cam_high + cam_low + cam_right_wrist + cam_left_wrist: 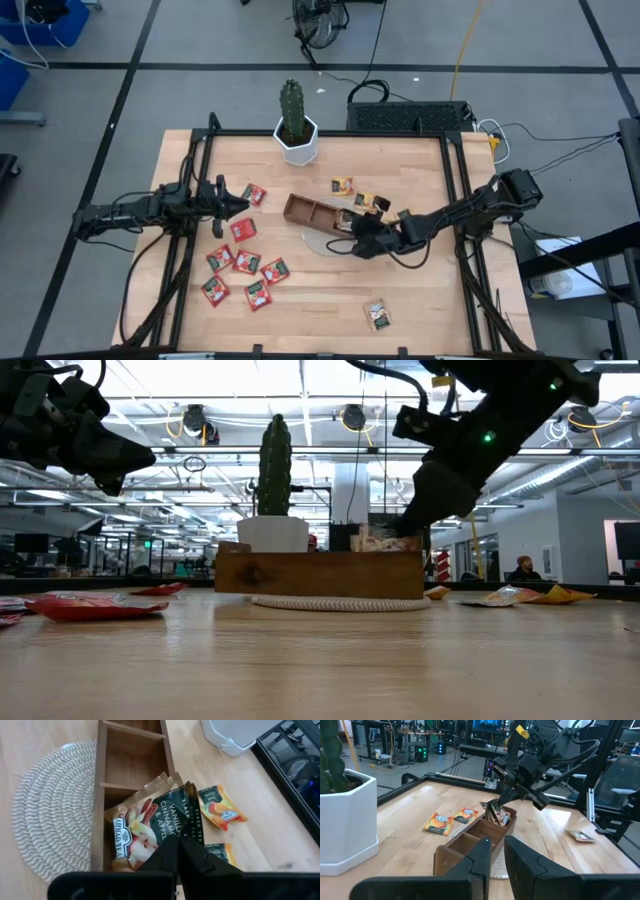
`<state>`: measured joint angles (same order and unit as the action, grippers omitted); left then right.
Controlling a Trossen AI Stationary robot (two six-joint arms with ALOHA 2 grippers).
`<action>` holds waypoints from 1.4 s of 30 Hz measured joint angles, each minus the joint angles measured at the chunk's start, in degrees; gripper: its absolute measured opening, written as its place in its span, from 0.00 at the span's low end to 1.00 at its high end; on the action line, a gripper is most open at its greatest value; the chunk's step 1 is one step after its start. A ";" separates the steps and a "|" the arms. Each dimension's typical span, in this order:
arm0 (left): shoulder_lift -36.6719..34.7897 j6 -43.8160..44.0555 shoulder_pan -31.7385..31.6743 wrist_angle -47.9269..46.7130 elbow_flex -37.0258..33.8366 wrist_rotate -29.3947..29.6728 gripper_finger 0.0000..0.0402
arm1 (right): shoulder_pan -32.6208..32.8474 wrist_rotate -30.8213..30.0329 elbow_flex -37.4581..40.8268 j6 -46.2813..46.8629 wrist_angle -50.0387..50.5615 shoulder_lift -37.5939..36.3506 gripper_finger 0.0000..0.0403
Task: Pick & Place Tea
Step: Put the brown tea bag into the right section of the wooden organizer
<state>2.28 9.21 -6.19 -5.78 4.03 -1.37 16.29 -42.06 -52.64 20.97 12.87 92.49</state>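
The right hand point(178, 851), fingers pinched together, sits directly over the end compartment of the wooden tray point(315, 213), where a sachet point(145, 827) reading "VANILLA CINNAMON & APPLE" stands tilted. The tray's long axis runs away from it. The left hand point(236, 204), narrow and empty, hovers over the desk point(320, 300) beside the red sachets point(243, 262).

Seven red sachets point(241, 230), three orange sachets point(343, 186), one grey-white sachet point(377, 315), one tray point(310, 212), one cactus point(292, 110).
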 joint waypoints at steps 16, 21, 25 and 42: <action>0.00 0.00 0.02 0.00 0.00 0.00 0.14 | -0.04 0.33 0.59 -5.83 -6.12 0.00 0.03; 0.00 0.00 0.01 0.00 0.00 0.00 0.14 | -0.04 0.33 0.59 -5.83 -5.85 -0.07 0.10; 0.00 0.02 0.00 0.00 0.02 0.00 0.14 | -0.04 0.18 0.59 -6.28 -5.79 -1.69 0.19; 0.00 0.01 0.01 0.01 0.00 -0.02 0.14 | -0.07 18.15 -10.25 -17.26 1.13 -3.79 0.02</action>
<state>2.28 9.23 -6.18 -5.77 4.03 -1.39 16.23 -23.91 -62.89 3.71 14.01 88.70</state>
